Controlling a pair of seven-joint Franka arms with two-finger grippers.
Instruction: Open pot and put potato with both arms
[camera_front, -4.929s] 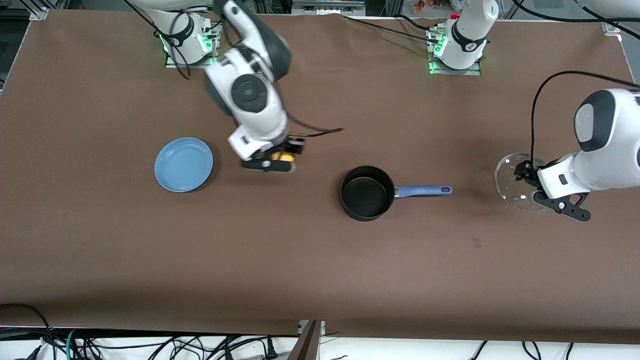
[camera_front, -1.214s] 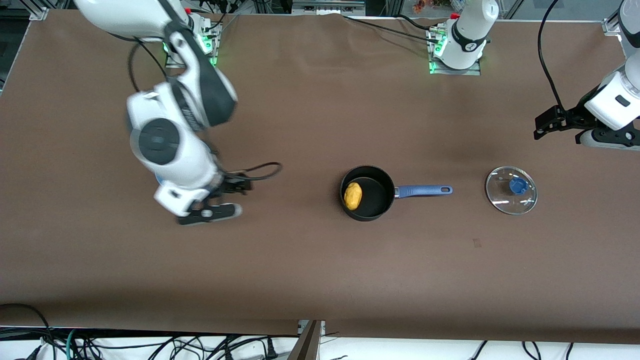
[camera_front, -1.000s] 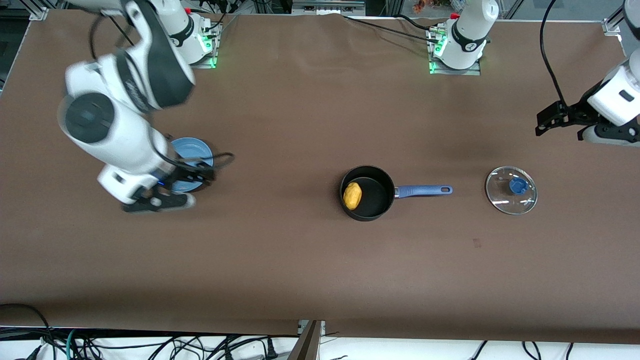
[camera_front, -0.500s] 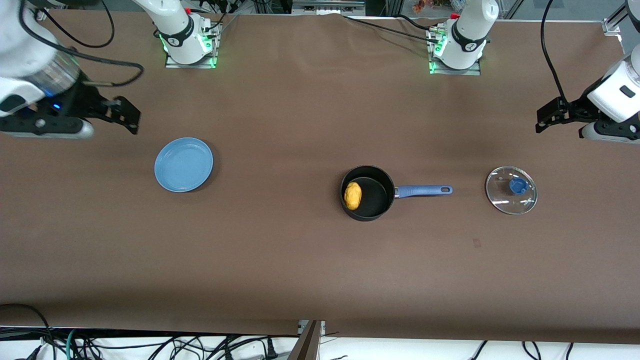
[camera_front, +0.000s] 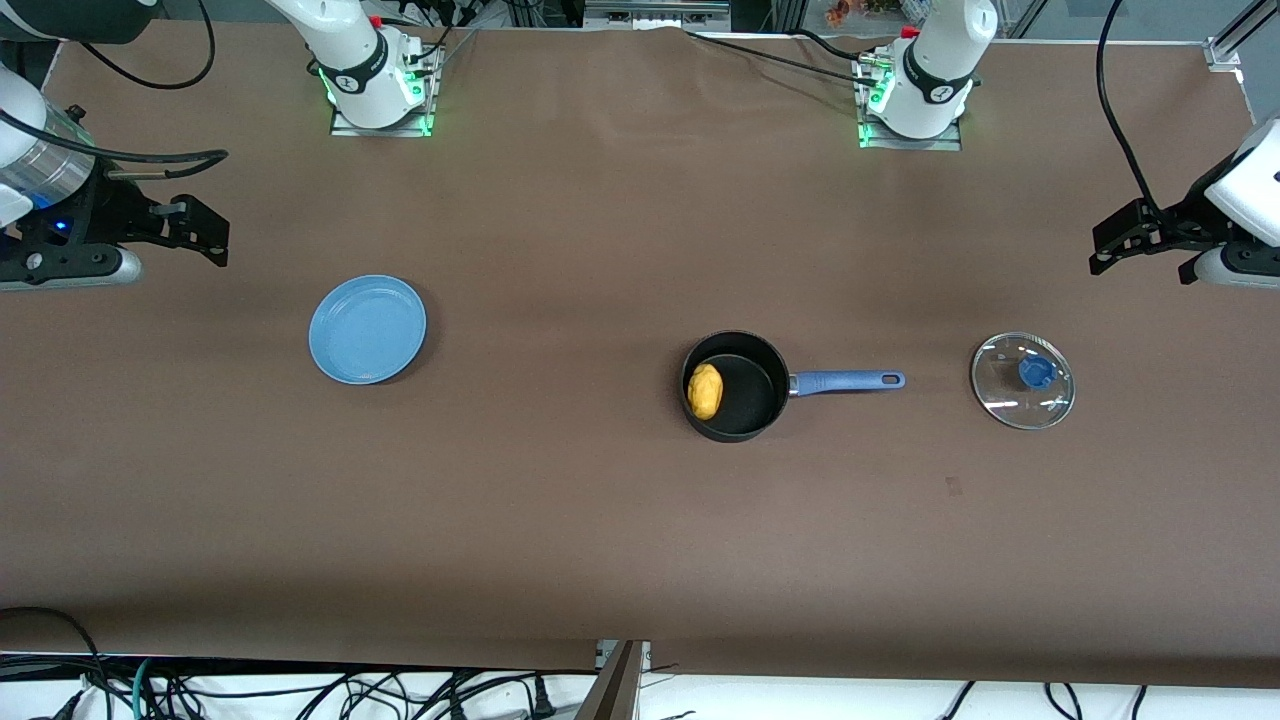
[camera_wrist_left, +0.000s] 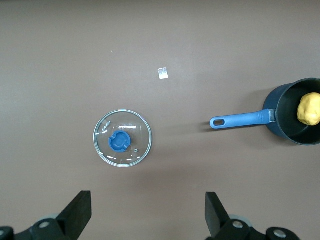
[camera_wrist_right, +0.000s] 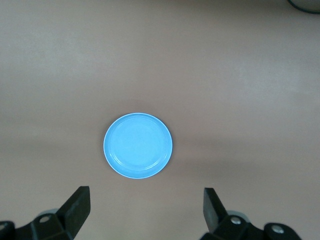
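The black pot stands open mid-table, its blue-grey handle pointing toward the left arm's end. The yellow-orange potato lies inside it; both also show in the left wrist view, the pot and the potato. The glass lid with blue knob lies flat on the table past the handle's tip, also in the left wrist view. My left gripper is open and empty, raised above the table edge near the lid. My right gripper is open and empty, raised at the right arm's end.
A flat light-blue plate lies empty toward the right arm's end, also in the right wrist view. A small pale tag lies on the brown cloth. Cables hang along the table's near edge.
The right arm has swung away from the pot, past the plate, to the table's end. The left gripper has drifted slightly outward. The potato now lies in the pot and the lid on the table.
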